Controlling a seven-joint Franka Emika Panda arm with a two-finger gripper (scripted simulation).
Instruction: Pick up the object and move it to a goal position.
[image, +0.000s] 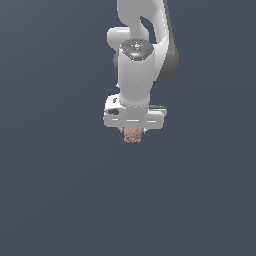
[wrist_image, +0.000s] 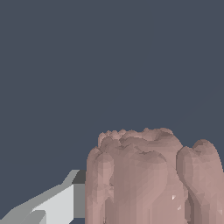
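Note:
The object (image: 133, 135) is a small pinkish-brown lumpy clump that pokes out just below the white hand. My gripper (image: 133, 132) is shut on it, and the hand is wider than the clump. Only short stubs of the fingers show at the clump's two sides in the exterior view. In the wrist view the object (wrist_image: 148, 175) fills the near part of the picture, with its rounded knobs close to the camera. One grey-white finger (wrist_image: 59, 203) presses against its side there, and the other finger is hidden behind the clump.
The white arm (image: 137, 60) comes down from the top of the exterior view. A plain dark blue-grey surface (image: 60, 190) lies all around, with no other objects, edges or goal marker in sight.

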